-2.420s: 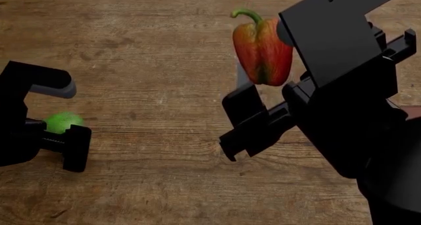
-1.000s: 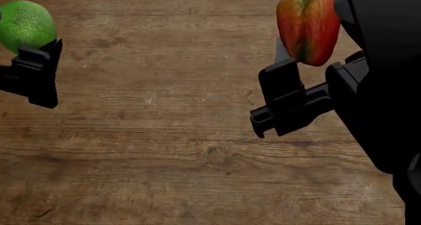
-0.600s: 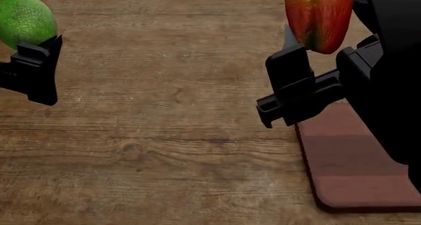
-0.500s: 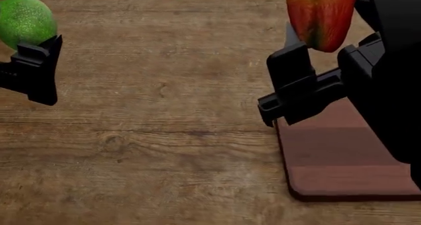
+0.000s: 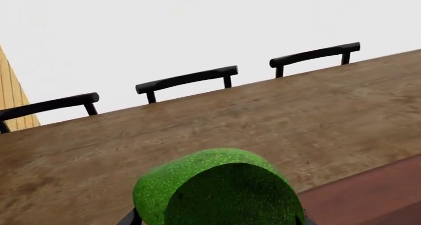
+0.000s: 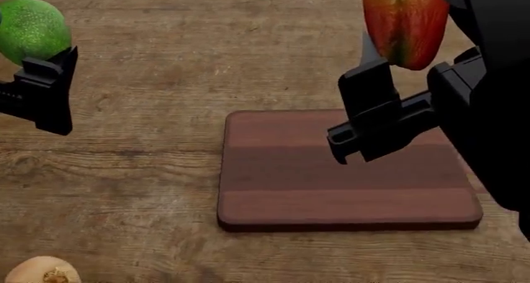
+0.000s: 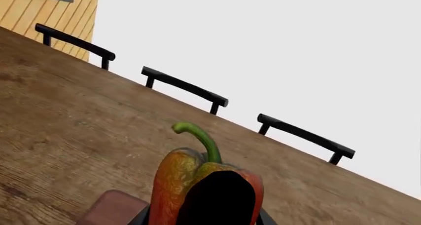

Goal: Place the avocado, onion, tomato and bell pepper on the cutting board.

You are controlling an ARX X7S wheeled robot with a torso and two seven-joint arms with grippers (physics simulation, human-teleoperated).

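Bright green, finely speckled skin on the avocado [image 6: 31, 30]. Red-orange flesh with green streaks on the bell pepper [image 6: 405, 23], topped by a curved green stem in the right wrist view. Dark reddish-brown on the cutting board [image 6: 282, 171], in lengthwise bands of lighter and darker tone. Pale tan-yellow on the onion [image 6: 41, 272], with a dry brown tip. Mid-brown wood grain across the tabletop [image 6: 166, 109]. Matte black on both claws and on the chair backs [image 5: 187, 79].
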